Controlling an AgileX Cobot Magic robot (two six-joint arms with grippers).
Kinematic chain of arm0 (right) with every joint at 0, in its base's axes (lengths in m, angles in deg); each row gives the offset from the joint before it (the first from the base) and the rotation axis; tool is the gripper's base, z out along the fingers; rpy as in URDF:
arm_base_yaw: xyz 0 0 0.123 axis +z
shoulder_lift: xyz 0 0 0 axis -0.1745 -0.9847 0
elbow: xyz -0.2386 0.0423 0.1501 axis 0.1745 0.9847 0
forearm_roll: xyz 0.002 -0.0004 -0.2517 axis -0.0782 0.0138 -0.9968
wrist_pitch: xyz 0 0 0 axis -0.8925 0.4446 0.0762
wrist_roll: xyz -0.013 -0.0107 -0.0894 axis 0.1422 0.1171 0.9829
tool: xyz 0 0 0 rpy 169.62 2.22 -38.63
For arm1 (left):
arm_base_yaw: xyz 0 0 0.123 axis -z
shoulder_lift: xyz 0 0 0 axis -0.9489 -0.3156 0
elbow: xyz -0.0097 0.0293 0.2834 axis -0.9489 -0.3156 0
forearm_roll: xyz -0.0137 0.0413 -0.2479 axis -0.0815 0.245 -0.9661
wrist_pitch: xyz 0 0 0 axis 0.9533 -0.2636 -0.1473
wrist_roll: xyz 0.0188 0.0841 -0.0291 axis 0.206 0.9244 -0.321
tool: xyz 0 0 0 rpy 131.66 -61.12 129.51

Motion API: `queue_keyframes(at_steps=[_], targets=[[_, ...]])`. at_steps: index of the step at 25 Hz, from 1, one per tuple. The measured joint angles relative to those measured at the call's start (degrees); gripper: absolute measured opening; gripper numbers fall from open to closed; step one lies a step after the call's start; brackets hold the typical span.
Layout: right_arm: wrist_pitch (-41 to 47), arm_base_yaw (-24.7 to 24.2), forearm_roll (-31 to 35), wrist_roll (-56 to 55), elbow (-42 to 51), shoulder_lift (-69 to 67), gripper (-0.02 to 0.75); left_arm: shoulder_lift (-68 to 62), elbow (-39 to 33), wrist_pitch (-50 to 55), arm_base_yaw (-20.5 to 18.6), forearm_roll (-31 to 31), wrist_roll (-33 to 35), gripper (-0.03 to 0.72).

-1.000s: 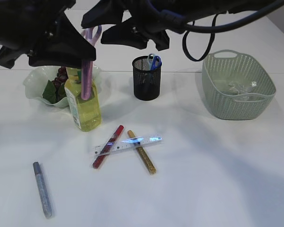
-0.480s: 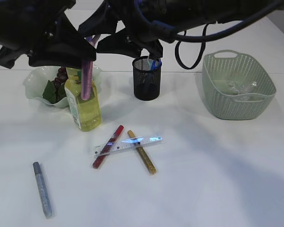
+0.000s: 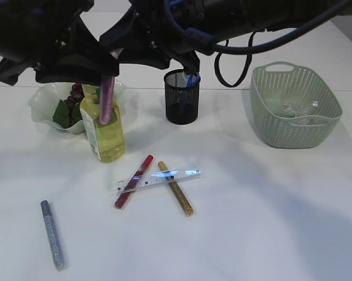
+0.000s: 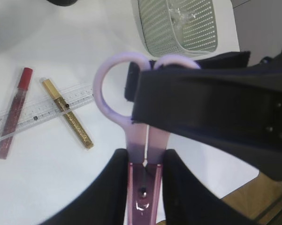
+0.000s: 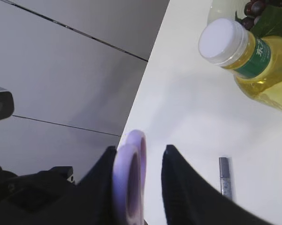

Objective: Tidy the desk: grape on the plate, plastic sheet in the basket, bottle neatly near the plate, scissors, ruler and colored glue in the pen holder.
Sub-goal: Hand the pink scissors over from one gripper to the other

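Note:
My left gripper is shut on the blades of the purple scissors and holds them high over the table, handles away from it. In the exterior view the scissors hang in front of the yellow bottle. My right gripper is open with its jaws on either side of the scissors' handle loops, a gap at one finger. The ruler lies across the red glue and gold glue. The silver glue lies front left. Grapes are on the plate.
The black mesh pen holder holds blue scissors. The green basket at the right holds the crumpled plastic sheet. Both arms crowd the upper left of the exterior view above the bottle.
My right gripper has closed partway at the purple scissors, and its jaws now surround the handle loops. My left gripper has kept the scissors still.

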Motion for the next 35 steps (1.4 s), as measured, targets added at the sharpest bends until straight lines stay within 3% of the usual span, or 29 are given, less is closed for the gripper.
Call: queue_keyframes(at_steps=[6, 12, 15, 22, 24, 28, 35], targets=[[0.0, 0.0, 0.72, 0.55, 0.0, 0.0, 0.077, -0.09, 0.0, 0.57, 0.0, 0.0, 0.54, 0.153], [0.0, 0.0, 0.82, 1.15, 0.0, 0.0, 0.06, -0.09, 0.0, 0.61, 0.0, 0.0, 0.67, 0.154], [0.0, 0.0, 0.82, 1.18, 0.0, 0.0, 0.059, -0.09, 0.0, 0.61, 0.0, 0.3, 0.77, 0.188], [0.0, 0.0, 0.82, 1.41, 0.0, 0.0, 0.059, -0.09, 0.0, 0.82, 0.0, 0.78, 0.91, 0.468], [0.0, 0.0, 0.82, 1.79, 0.0, 0.0, 0.058, -0.09, 0.0, 0.82, -0.1, 0.89, 0.91, 0.506], [-0.59, 0.0, -1.42, 2.26, 0.0, 0.0, 0.058, -0.09, 0.0, 0.92, -1.33, 2.32, 0.91, 0.523], [-1.21, -3.76, -4.2, 2.4, 0.0, 0.0, 0.058, 0.14, 0.0, 3.35, -6.95, 10.76, 0.91, 0.494]])
